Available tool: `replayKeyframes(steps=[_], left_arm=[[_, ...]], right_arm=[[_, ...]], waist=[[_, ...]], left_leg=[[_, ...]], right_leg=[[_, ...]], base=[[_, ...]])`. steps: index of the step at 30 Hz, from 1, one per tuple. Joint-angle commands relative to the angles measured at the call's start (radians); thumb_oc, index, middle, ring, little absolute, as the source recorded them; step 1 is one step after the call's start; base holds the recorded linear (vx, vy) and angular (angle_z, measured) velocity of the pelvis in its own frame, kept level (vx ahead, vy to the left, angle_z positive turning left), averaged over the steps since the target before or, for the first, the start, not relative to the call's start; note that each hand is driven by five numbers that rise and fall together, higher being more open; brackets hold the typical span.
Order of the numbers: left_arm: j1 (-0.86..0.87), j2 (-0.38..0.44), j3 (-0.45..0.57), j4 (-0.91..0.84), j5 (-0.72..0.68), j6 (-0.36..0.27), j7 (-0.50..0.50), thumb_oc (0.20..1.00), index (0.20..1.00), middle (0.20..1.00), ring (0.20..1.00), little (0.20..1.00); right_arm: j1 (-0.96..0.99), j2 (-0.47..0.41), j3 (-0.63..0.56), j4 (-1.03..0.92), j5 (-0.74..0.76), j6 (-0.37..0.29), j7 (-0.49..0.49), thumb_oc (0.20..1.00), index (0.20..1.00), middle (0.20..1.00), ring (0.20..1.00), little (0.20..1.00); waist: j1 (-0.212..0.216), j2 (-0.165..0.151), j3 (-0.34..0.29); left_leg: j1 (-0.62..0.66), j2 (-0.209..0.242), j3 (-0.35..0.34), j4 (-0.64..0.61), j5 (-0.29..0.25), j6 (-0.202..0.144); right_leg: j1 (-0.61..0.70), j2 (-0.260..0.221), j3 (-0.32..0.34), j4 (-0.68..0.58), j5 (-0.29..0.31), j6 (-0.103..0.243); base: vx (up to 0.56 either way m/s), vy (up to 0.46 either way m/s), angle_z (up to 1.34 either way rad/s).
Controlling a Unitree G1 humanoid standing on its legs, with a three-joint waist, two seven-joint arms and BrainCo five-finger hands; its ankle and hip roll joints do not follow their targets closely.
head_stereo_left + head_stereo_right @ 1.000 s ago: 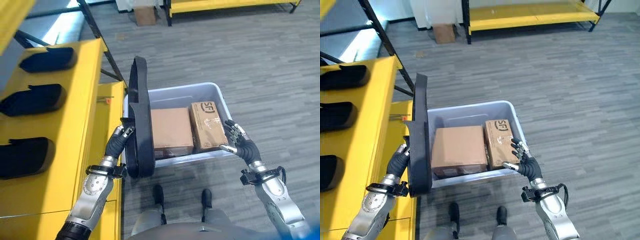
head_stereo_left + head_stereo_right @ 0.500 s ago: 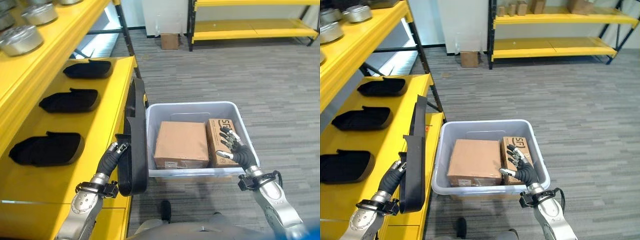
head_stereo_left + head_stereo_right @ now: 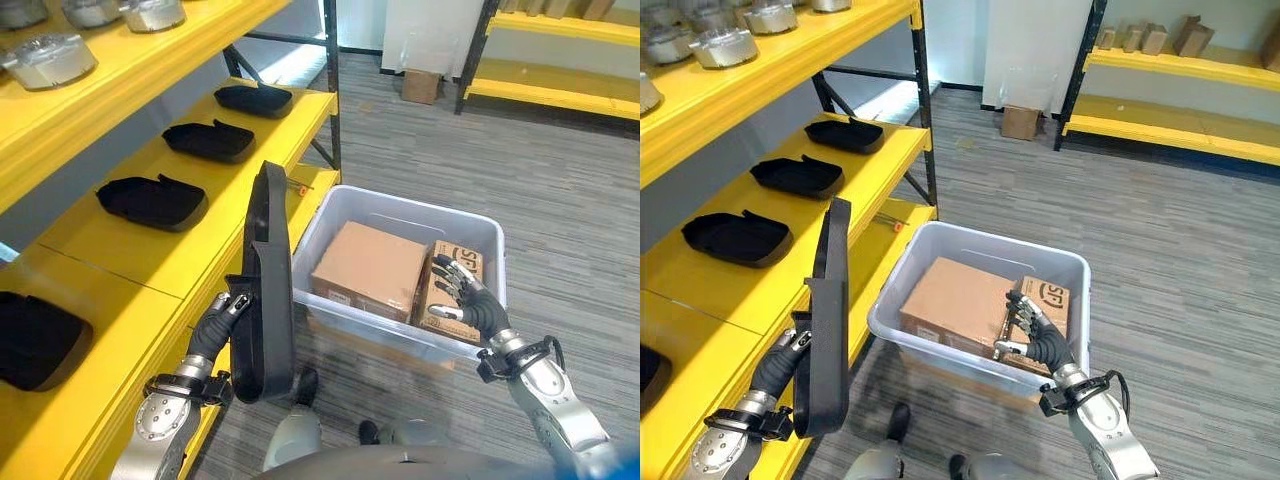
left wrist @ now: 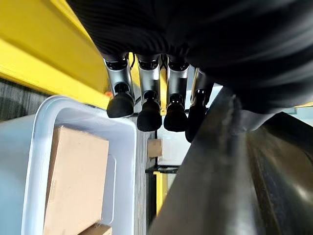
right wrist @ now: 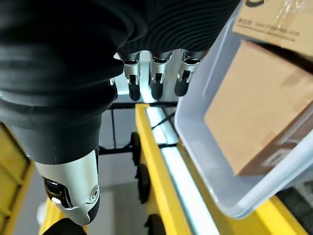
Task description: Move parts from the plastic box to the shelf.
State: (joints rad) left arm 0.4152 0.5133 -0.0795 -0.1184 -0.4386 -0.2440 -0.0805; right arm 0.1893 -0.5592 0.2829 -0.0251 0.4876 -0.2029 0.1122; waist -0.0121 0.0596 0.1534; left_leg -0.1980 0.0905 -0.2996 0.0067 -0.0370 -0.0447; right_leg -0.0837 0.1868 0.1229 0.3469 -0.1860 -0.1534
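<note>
The yellow shelf [image 3: 190, 250] runs along the robot's nine o'clock side, with black moulded parts already lying flat in a row on it, such as the black tray [image 3: 150, 200] at about ten o'clock. At one o'clock on the floor sits the plastic box [image 3: 478, 232], with a large cardboard box [image 3: 370, 268] and a small cardboard box [image 3: 448, 295] side by side inside.

The long black part [image 3: 262, 285] stands on edge between shelf and box, upright and tall, gripped near its mid-length by the left hand [image 3: 222, 318], whose fingers wrap round it.

It looks like rigid moulded plastic: stiff, probably light, smooth enough to slip, and fairly balanced when held near the middle. A hold kept near mid-length, fingers hooked over the rim, would likely steady it for laying flat.

The right hand [image 3: 462, 298] hovers over the small cardboard box, fingers spread and relaxed, holding nothing.
</note>
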Motion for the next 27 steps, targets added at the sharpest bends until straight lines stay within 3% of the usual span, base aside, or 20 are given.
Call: replayKeyframes(steps=[1, 2, 4, 5, 6, 11, 12, 13, 15, 16, 18, 20, 22, 27], left_arm=[[-0.061, 0.008, 0.04, -0.088, 0.012, -0.074, 0.007, 0.2, 0.2, 0.2, 0.2, 0.2], [-0.056, 0.0, 0.046, -0.092, 0.011, -0.074, 0.009, 0.2, 0.2, 0.2, 0.2, 0.2], [-0.058, 0.003, 0.056, -0.094, 0.02, -0.074, 0.018, 0.2, 0.2, 0.2, 0.2, 0.2], [-0.059, 0.003, 0.057, -0.094, 0.02, -0.074, 0.019, 0.2, 0.2, 0.2, 0.2, 0.2], [-0.061, 0.005, 0.064, -0.086, 0.028, -0.071, 0.021, 0.2, 0.2, 0.2, 0.2, 0.2], [-0.033, -0.013, 0.083, -0.104, 0.027, -0.075, 0.016, 0.2, 0.2, 0.2, 0.2, 0.2], [-0.032, -0.014, 0.085, -0.108, 0.023, -0.071, 0.012, 0.2, 0.2, 0.2, 0.2, 0.2], [-0.032, -0.015, 0.084, -0.11, 0.021, -0.068, 0.01, 0.2, 0.2, 0.2, 0.2, 0.2], [-0.06, -0.019, 0.08, -0.101, 0.004, -0.064, 0.012, 0.2, 0.2, 0.2, 0.2, 0.2], [-0.069, -0.022, 0.077, -0.101, 0.0, -0.064, 0.014, 0.2, 0.2, 0.2, 0.2, 0.2], [-0.09, -0.026, 0.073, -0.099, -0.004, -0.063, 0.021, 0.2, 0.2, 0.2, 0.2, 0.2], [-0.088, -0.029, 0.078, -0.099, 0.003, -0.063, 0.022, 0.2, 0.2, 0.2, 0.2, 0.2], [-0.084, -0.024, 0.079, -0.103, 0.009, -0.061, 0.017, 0.2, 0.2, 0.2, 0.2, 0.2], [-0.069, -0.012, 0.101, -0.106, 0.021, -0.061, 0.017, 0.2, 0.2, 0.2, 0.2, 0.2]], right_arm=[[-0.065, -0.002, -0.03, -0.075, 0.024, -0.079, -0.002, 1.0, 1.0, 1.0, 1.0, 1.0], [-0.075, -0.007, -0.031, -0.072, 0.017, -0.081, -0.011, 1.0, 1.0, 1.0, 1.0, 1.0], [-0.087, -0.019, -0.036, -0.073, 0.007, -0.085, -0.026, 1.0, 1.0, 1.0, 1.0, 1.0], [-0.088, -0.018, -0.036, -0.072, 0.007, -0.085, -0.027, 1.0, 1.0, 1.0, 1.0, 1.0], [-0.09, -0.021, -0.038, -0.072, -0.003, -0.082, -0.036, 1.0, 1.0, 1.0, 1.0, 1.0], [-0.06, -0.016, -0.051, -0.084, -0.007, -0.083, -0.019, 1.0, 1.0, 1.0, 1.0, 1.0], [-0.05, -0.01, -0.056, -0.076, -0.005, -0.082, -0.019, 1.0, 1.0, 1.0, 1.0, 1.0], [-0.045, -0.007, -0.057, -0.072, -0.009, -0.081, -0.025, 1.0, 1.0, 1.0, 1.0, 1.0], [-0.038, 0.0, -0.059, -0.055, -0.005, -0.079, -0.045, 1.0, 1.0, 1.0, 1.0, 1.0], [-0.038, 0.0, -0.062, -0.056, -0.006, -0.079, -0.051, 1.0, 1.0, 1.0, 1.0, 1.0], [-0.044, -0.003, -0.072, -0.047, -0.015, -0.078, -0.067, 1.0, 1.0, 1.0, 1.0, 1.0], [-0.042, -0.003, -0.088, -0.041, -0.023, -0.081, -0.073, 1.0, 1.0, 1.0, 1.0, 1.0], [-0.02, 0.003, -0.104, -0.043, -0.024, -0.077, -0.069, 1.0, 1.0, 1.0, 1.0, 1.0], [0.005, 0.022, -0.107, -0.039, -0.024, -0.063, -0.053, 1.0, 1.0, 1.0, 1.0, 1.0]], waist=[[-0.023, -0.019, -0.014], [-0.024, -0.01, 0.003], [-0.034, -0.018, 0.02], [-0.033, -0.017, 0.018], [-0.042, -0.025, 0.018], [-0.056, -0.038, 0.011], [-0.067, -0.031, 0.004], [-0.074, -0.025, 0.0], [-0.09, 0.01, -0.019], [-0.094, 0.016, -0.021], [-0.097, 0.035, -0.023], [-0.088, 0.042, -0.032], [-0.077, 0.031, -0.037], [-0.06, 0.002, -0.05]], left_leg=[[-0.055, -0.022, -0.002, -0.066, 0.272, -0.041], [-0.071, -0.023, 0.045, -0.069, 0.26, -0.036], [-0.084, -0.019, 0.205, -0.015, 0.222, -0.019], [-0.09, -0.017, 0.206, -0.011, 0.222, -0.019], [-0.072, 0.017, 0.334, 0.079, 0.18, -0.013], [0.029, 0.107, 0.309, 0.177, 0.136, -0.025], [0.088, 0.169, 0.311, 0.167, 0.164, -0.033], [0.119, 0.192, 0.313, 0.142, 0.184, -0.041], [0.186, 0.26, 0.306, 0.097, 0.29, -0.075], [0.192, 0.269, 0.317, 0.089, 0.299, -0.083], [0.209, 0.269, 0.325, 0.046, 0.297, -0.098], [0.218, 0.261, 0.356, -0.018, 0.239, -0.104], [0.235, 0.23, 0.368, -0.05, 0.15, -0.102], [0.233, 0.174, 0.351, -0.066, 0.1, -0.082]], right_leg=[[0.141, -0.066, 0.031, -0.271, 0.066, 0.138], [0.133, -0.078, -0.009, -0.276, 0.071, 0.137], [0.124, -0.109, -0.053, -0.284, 0.082, 0.144], [0.12, -0.107, -0.051, -0.284, 0.085, 0.144], [0.091, -0.139, -0.096, -0.279, 0.099, 0.157], [0.065, -0.21, -0.159, -0.267, 0.102, 0.165], [0.055, -0.225, -0.193, -0.255, 0.088, 0.167], [0.054, -0.23, -0.206, -0.252, 0.083, 0.169], [0.036, -0.258, -0.286, -0.242, 0.077, 0.17], [0.036, -0.266, -0.303, -0.241, 0.078, 0.171], [0.03, -0.287, -0.342, -0.234, 0.084, 0.182], [0.033, -0.309, -0.364, -0.232, 0.103, 0.201], [0.061, -0.342, -0.385, -0.258, 0.129, 0.228], [0.078, -0.394, -0.413, -0.29, 0.176, 0.26]], base=[[-0.14, -0.067, 0.58], [-0.21, -0.072, 0.44], [-0.2, -0.021, 0.74], [-0.2, -0.02, 1.31], [-0.18, -0.016, 1.19], [-0.13, 0.009, 0.65], [-0.04, 0.058, 0.47], [-0.06, 0.142, 1.0], [-0.04, 0.253, 1.28], [-0.02, 0.271, 1.11], [-0.01, 0.226, 1.5], [0.03, 0.268, 1.39], [0.0, 0.255, 0.48], [0.0, 0.174, 0.19]])
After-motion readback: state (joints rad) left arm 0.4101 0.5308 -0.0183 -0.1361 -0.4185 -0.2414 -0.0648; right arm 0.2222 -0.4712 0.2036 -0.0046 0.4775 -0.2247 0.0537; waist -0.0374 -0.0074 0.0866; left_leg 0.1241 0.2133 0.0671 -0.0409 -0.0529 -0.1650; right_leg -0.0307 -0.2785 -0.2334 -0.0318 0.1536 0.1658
